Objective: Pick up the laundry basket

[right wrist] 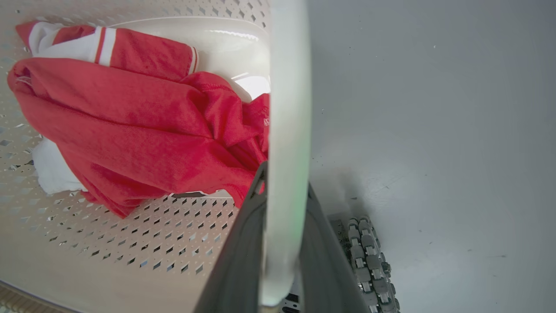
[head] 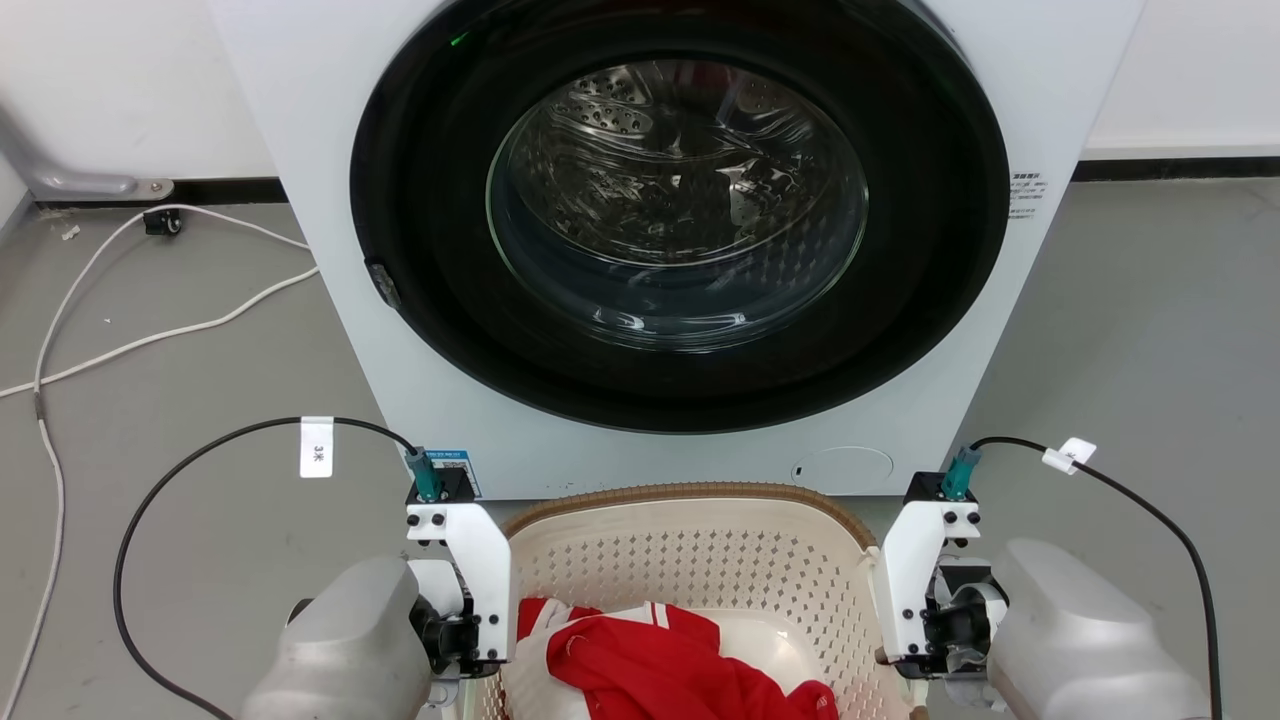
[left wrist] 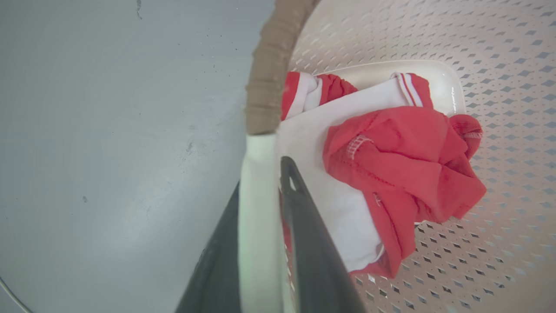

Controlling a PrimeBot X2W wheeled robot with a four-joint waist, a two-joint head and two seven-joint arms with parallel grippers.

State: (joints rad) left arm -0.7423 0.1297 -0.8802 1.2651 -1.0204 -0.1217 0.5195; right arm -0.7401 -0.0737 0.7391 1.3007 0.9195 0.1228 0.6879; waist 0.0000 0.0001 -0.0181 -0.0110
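Observation:
The laundry basket (head: pixel 690 570), cream with perforated walls and a brown woven-look rim (head: pixel 690 492), sits low in the head view in front of the washer, between my two wrists. My left gripper (head: pixel 465 645) is shut on its white left handle (left wrist: pixel 256 195), with one dark finger on either side. On the opposite side my right gripper (head: pixel 915 645) is shut on the white right handle (right wrist: pixel 286 130) in the same way. A crumpled red and white garment (head: pixel 660 660) lies inside the basket (left wrist: pixel 499 52). I cannot tell whether the basket touches the floor.
The white washer (head: pixel 330 100) with its round dark glass door (head: pixel 680 230) stands just beyond the basket. White cables (head: pixel 130 340) trail over the grey floor at the left. Black cables (head: pixel 150 520) loop off both wrists. A roller wheel (right wrist: pixel 367 261) shows below the right handle.

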